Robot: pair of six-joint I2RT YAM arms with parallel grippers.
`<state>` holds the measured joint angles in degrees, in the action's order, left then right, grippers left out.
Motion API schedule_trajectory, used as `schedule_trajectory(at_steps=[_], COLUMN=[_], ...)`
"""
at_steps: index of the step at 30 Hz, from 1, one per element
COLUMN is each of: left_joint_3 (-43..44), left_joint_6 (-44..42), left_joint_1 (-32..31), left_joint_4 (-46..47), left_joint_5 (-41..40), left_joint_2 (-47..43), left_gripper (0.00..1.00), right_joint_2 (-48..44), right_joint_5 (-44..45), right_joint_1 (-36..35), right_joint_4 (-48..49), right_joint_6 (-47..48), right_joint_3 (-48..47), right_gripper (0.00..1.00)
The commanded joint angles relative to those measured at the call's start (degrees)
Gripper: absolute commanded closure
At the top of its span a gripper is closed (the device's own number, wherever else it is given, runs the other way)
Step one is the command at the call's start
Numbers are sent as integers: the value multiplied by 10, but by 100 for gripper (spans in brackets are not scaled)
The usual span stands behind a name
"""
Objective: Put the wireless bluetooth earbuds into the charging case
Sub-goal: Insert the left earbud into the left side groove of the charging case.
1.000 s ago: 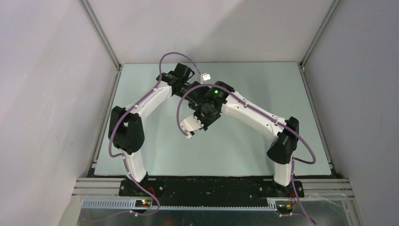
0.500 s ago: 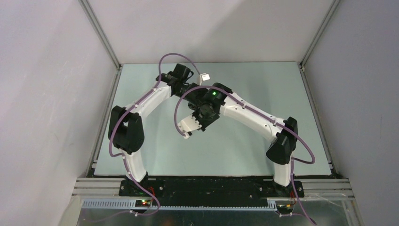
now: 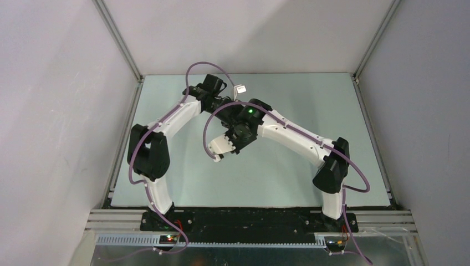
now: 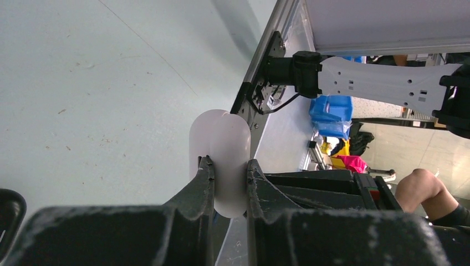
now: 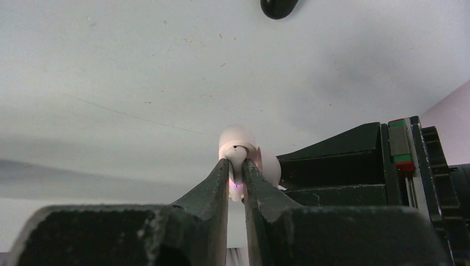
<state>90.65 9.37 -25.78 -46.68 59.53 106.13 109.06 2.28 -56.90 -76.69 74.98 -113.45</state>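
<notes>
**While both arms hold their parts, the white bud is not yet in**

Where the overhead camera looks down, the left arm point(image 3: 177, 116) and right arm point(image 3: 294, 136) converge above the table point(image 3: 288, 172), and their fingertips are hidden.

From the left wrist, the left gripper point(image 4: 228, 166) pinches a smooth white oval charging case point(image 4: 221, 130), most of it jutting past the tips.

From the right wrist, the right gripper point(image 5: 237, 164) nips a tiny glossy white earbud point(image 5: 237, 143), rounded with a dark pinhole, just beyond the fingertips.

Judging by this, both parts are gripped and touching. Seating is left, and whether the case already holds a bud cannot be told.
</notes>
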Motion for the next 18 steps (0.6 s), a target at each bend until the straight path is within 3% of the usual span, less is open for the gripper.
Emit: schedule_trajectory(at_steps=[1,12,18], left_joint_3=[-5,-6,-5], left_joint_6=[16,15,15], left_joint_1=[-1,0,0], left_joint_4=[2,3,4], left_joint_5=[47,51,55], left_joint_2=[-4,2,7], left_gripper=[100,100,100], right_joint_2=[-18,-57,-75], right_joint_5=[19,7,-45], right_joint_1=[3,10,30], right_joint_4=[41,65,83], right_joint_6=[-1,0,-17], right_joint_3=[5,1,-21], right_gripper=[80,69,64])
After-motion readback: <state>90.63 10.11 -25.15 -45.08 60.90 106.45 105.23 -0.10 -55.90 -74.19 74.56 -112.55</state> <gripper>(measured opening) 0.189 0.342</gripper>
